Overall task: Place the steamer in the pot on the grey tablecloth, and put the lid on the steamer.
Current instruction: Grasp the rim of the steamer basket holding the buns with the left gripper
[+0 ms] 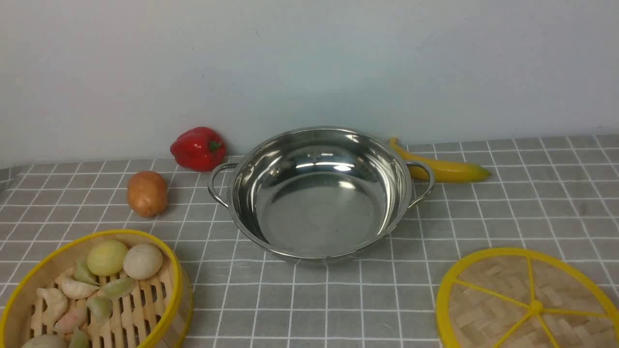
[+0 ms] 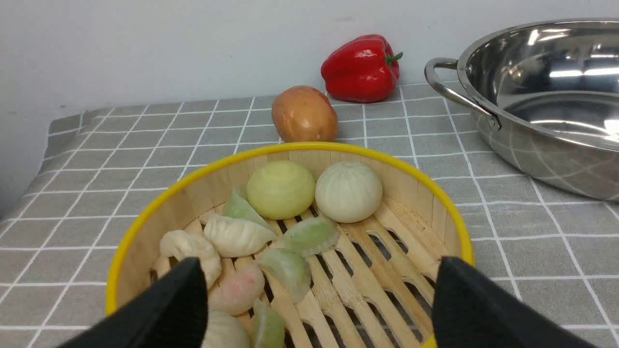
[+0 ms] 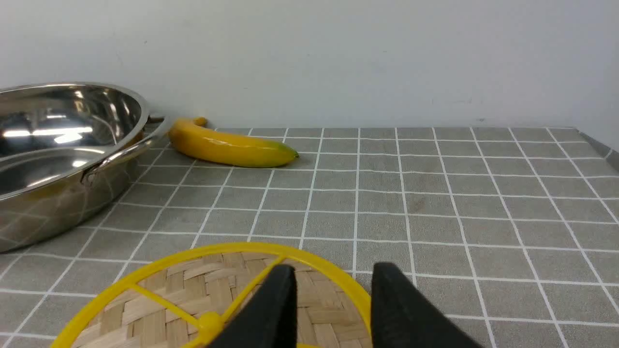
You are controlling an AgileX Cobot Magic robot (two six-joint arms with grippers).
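Waiting at the very start, with both parts of the job left to do.

Standing empty at mid-bench on the grey tablecloth [image 1: 343, 299]: the pot [image 1: 319, 212], between the red pepper [image 1: 198, 149] and the banana [image 1: 445, 169]. Resting apart from it, on the left: the steamer [image 1: 180, 285], loaded with toy dumplings and buns, near the potato [image 1: 147, 193]. Lying flat on the right: the lid [image 1: 488, 290], likewise well apart from the pot. Spread wide and gripping nothing: the left tool [image 2: 319, 295], fingers blurred over the steamer. Parted too, with nothing held: the right tool [image 3: 333, 295], seemingly above the lid, though too blurred to judge height. Left to do: lift the steamer level into the pot, then cover with the lid.
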